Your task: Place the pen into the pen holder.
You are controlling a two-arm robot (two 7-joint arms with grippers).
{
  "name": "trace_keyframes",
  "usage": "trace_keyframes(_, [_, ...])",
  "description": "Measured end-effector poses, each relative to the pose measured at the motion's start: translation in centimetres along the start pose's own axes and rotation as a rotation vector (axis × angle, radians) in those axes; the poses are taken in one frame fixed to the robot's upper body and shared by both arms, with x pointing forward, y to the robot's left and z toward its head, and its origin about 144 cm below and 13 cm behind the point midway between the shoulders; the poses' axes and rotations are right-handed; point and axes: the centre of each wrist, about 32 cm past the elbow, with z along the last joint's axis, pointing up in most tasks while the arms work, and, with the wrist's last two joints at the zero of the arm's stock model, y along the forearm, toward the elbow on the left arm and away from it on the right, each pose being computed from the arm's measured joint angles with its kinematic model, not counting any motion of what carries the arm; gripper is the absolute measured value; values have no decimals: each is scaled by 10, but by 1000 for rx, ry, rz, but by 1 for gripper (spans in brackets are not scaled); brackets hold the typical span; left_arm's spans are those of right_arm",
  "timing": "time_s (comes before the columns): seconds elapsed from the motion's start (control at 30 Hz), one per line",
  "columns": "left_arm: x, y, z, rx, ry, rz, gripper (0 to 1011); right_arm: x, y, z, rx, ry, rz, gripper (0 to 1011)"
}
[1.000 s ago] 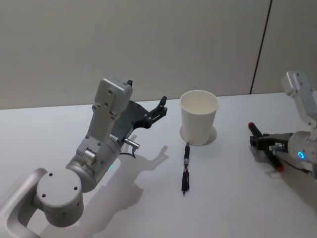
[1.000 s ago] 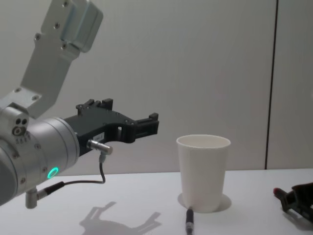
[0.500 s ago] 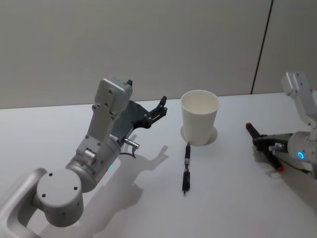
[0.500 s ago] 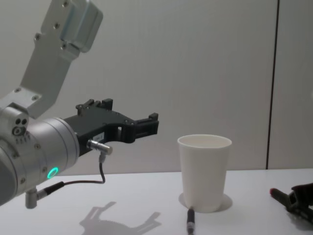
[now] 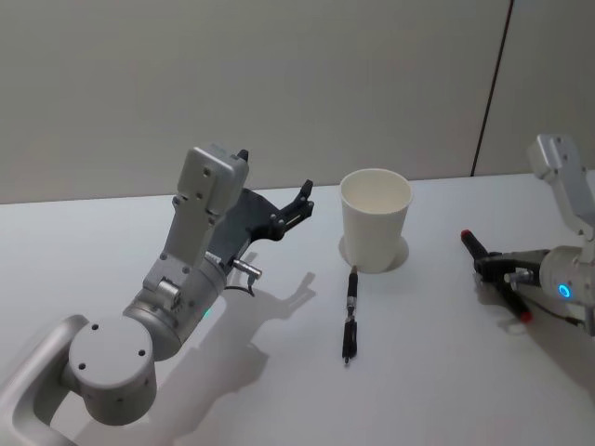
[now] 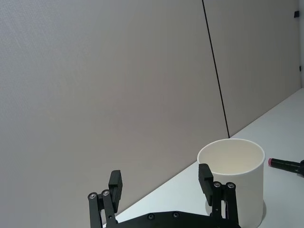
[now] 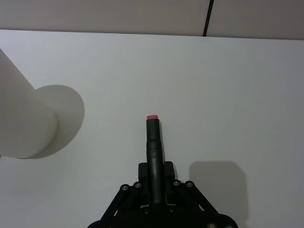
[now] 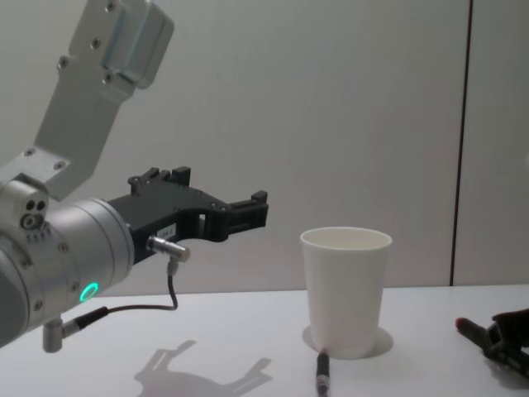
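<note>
Right tool (image 5: 497, 268) pinching slim black red-tipped pen (image 7: 153, 137); left tool (image 6: 160, 178) spread near tapered paper cup (image 5: 375, 228).

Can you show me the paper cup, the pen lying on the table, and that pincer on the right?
paper cup (image 5: 375, 228): head view, middle of its outer wall.
pen on the table (image 5: 349, 314): head view, midway along its barrel.
right pincer (image 7: 155, 169): right wrist view, between its fingertips, which clamp a red-tipped pen (image 7: 152, 135).
</note>
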Motion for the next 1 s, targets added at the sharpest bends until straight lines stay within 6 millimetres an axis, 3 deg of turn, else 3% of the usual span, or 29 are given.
trace_keyframes(0.37, [0,0,0,0,0,0,1001,-4,3,2,18,-20,9,176])
trace_keyframes(1.0, [0,0,0,0,0,0,1001,-13,2,18,240,-75,13,176])
